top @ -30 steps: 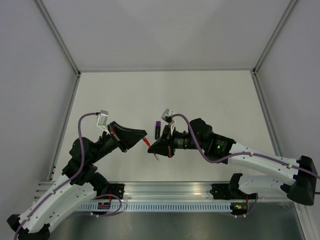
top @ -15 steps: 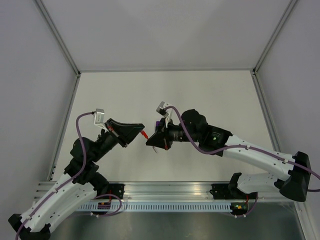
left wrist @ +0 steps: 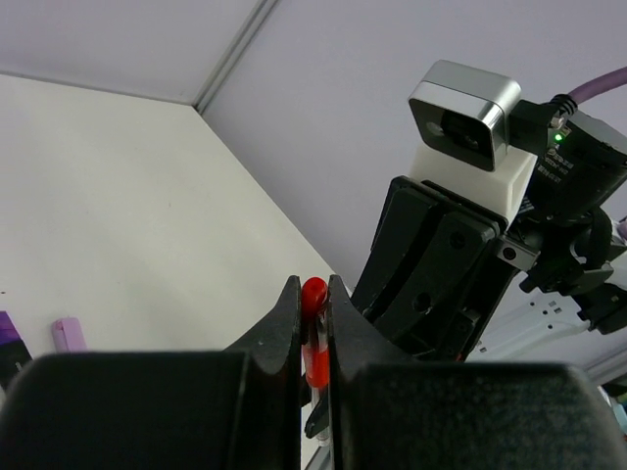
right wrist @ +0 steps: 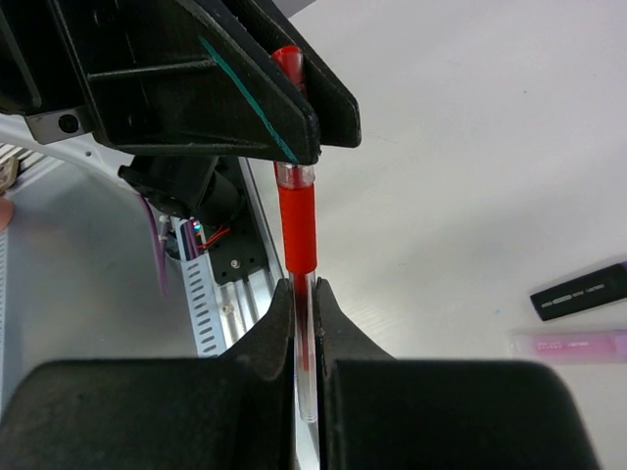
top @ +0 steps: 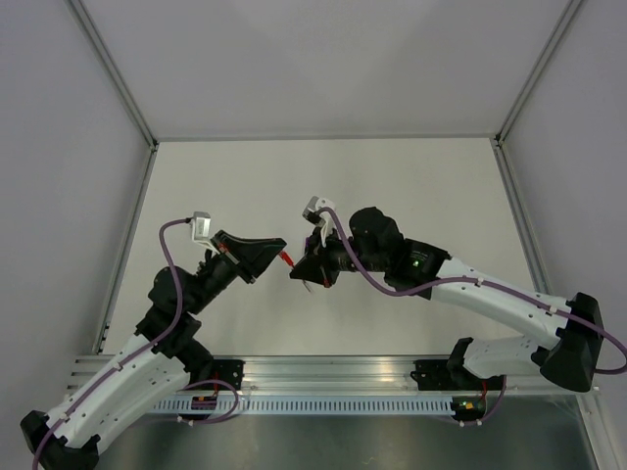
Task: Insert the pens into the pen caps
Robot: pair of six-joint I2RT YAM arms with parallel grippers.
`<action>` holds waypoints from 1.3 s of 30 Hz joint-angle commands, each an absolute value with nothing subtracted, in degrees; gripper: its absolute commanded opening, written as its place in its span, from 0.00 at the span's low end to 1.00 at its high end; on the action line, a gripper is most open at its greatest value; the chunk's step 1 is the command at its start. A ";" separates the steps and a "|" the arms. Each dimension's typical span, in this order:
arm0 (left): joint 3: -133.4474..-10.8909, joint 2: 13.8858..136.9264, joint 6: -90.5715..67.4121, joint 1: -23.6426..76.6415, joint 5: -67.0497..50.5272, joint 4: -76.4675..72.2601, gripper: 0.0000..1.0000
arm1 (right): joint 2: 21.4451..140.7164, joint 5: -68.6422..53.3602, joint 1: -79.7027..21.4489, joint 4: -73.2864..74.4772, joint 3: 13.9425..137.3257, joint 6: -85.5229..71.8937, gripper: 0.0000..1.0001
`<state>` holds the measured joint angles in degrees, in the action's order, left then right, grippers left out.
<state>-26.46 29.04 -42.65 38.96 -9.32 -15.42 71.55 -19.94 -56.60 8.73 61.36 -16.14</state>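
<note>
The right arm is reaching further out than a moment ago, its right gripper [right wrist: 305, 289] pinching the thin red pen [right wrist: 297, 220], whose far end is meeting the red cap [right wrist: 288, 57] that the left gripper [left wrist: 313, 286] is squeezing, while the pink marker [right wrist: 568, 344] and purple cap [right wrist: 588, 290] are lying side by side on the table [top: 411, 186].

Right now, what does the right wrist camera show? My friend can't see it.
A thin red pen runs up the picture, pinched below by the right gripper, its top held in the left gripper. A dark cap and a pink marker lie on the white table at right.
</note>
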 commanded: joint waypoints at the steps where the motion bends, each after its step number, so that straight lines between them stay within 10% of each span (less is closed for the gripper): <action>1: -23.91 30.49 -45.00 41.40 -18.73 -1.77 0.02 | 72.86 -6.16 -53.26 -8.88 69.26 -13.97 0.00; 22: -28.82 31.47 -48.96 41.48 -12.31 2.89 0.02 | 78.04 -7.36 -53.35 -6.07 64.42 -9.93 0.00; 29: -40.42 30.94 -43.60 41.48 -8.00 13.00 0.55 | 76.56 -10.02 -53.53 -4.66 59.68 -9.32 0.00; 39: -47.89 32.17 -40.35 41.40 -4.58 20.21 0.70 | 74.53 -7.66 -53.44 -3.26 55.99 -13.71 0.00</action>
